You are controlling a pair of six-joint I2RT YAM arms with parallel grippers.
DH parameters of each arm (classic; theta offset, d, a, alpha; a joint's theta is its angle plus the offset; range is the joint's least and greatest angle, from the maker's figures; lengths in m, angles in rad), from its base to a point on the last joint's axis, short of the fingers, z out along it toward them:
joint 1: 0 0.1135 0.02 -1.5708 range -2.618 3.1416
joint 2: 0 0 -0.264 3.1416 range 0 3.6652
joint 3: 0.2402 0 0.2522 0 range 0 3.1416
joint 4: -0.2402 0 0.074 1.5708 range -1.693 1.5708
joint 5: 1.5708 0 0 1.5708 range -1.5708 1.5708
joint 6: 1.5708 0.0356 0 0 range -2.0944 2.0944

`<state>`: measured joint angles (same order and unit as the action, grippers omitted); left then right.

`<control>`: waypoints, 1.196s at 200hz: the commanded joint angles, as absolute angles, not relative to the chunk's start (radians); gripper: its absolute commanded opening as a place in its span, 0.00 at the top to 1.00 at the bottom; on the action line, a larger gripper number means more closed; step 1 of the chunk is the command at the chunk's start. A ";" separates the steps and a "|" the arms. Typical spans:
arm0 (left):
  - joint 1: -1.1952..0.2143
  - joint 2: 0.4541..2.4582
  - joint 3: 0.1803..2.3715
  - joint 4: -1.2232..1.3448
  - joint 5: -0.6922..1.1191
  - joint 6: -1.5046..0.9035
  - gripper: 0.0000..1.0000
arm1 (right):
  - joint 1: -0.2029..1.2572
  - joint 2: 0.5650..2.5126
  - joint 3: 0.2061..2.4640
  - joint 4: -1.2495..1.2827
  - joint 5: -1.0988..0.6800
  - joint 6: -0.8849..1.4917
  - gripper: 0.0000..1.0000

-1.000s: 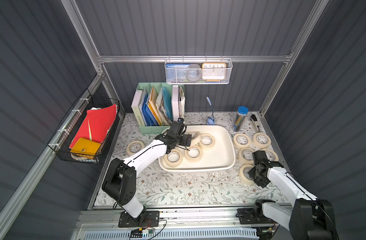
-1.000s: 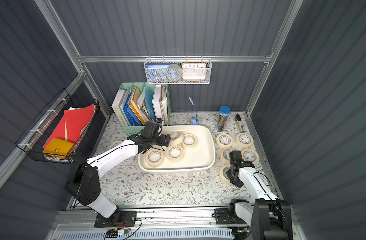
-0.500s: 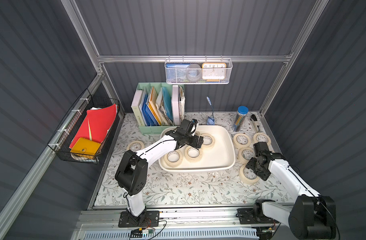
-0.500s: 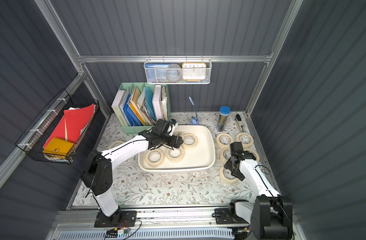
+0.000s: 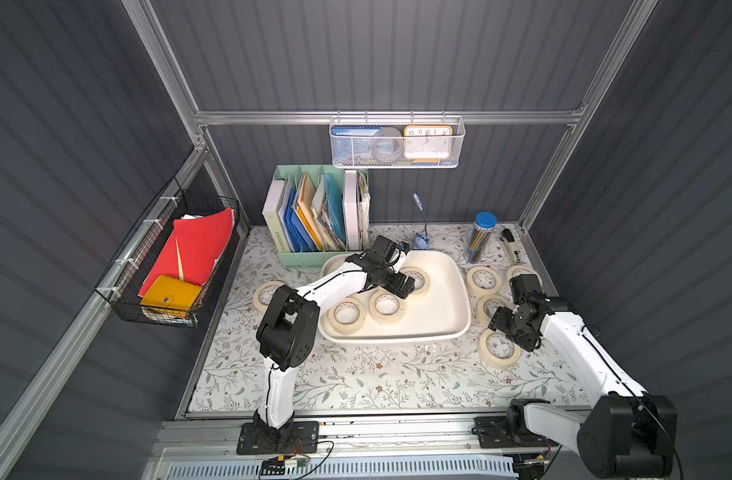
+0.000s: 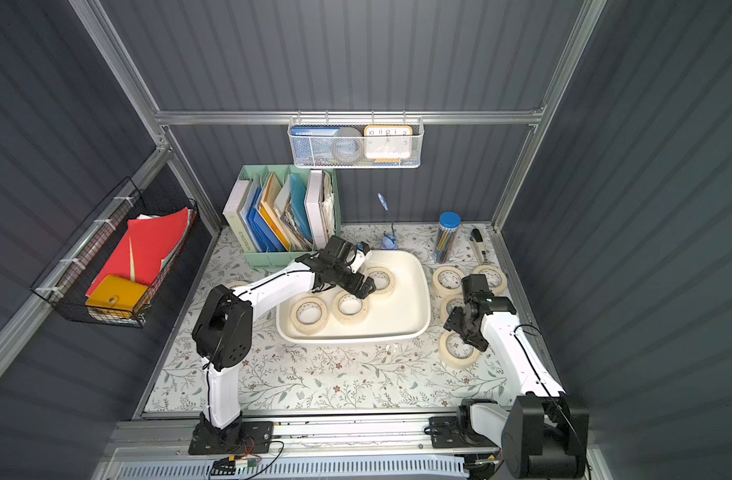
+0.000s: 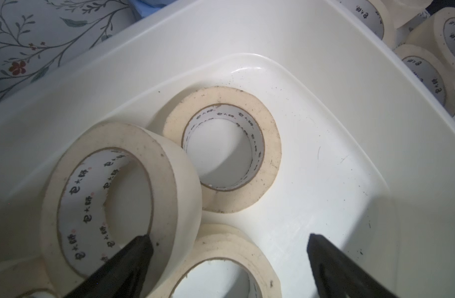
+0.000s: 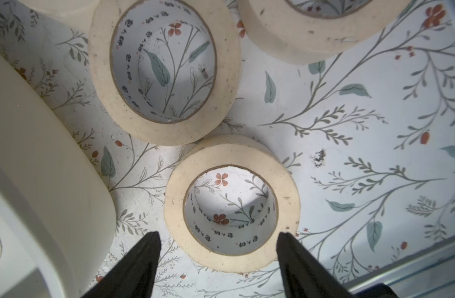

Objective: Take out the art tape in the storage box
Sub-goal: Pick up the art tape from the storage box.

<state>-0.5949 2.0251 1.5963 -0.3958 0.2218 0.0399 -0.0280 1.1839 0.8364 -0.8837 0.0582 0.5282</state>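
Observation:
The storage box (image 5: 459, 299) (image 6: 423, 322) is an off-white tub mid-table. Four rolls of art tape lie in it (image 5: 346, 313) (image 5: 387, 305) (image 5: 418, 279). My left gripper (image 5: 401, 284) (image 7: 229, 247) hangs open low inside the box. One of its fingertips (image 7: 141, 247) is at the rim of a tilted roll (image 7: 112, 196) that leans on a flat roll (image 7: 221, 149). My right gripper (image 5: 507, 328) (image 8: 218, 240) is open just above a roll (image 8: 231, 203) (image 5: 499, 349) lying on the mat right of the box. It holds nothing.
More rolls lie on the mat right of the box (image 5: 483, 279) (image 5: 522, 274), and one lies to its left (image 5: 266, 293). A mint-green file organiser (image 5: 314, 220), a blue-capped pencil tube (image 5: 480, 237) and a small lamp (image 5: 420, 241) stand behind. The box wall (image 8: 40, 154) is close beside my right gripper.
My right gripper has opened and let go of a roll, which now lies on the mat. My left gripper has moved rightwards across the box, staying open.

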 commanded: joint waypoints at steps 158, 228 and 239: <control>-0.515 2.114 1.718 -0.494 0.312 0.155 0.55 | -0.009 1.218 0.873 -0.907 0.027 0.459 0.22; -0.536 1.972 1.765 -0.512 0.292 0.150 0.96 | 0.065 1.193 0.962 -0.902 0.034 0.448 0.22; -0.541 1.933 1.763 -0.511 0.274 0.152 0.97 | 0.075 1.202 0.976 -0.897 0.033 0.446 0.22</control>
<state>-0.5243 2.0720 1.7191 -0.5129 0.2951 0.1505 0.0540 1.1927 0.9382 -0.8890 0.0223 0.4572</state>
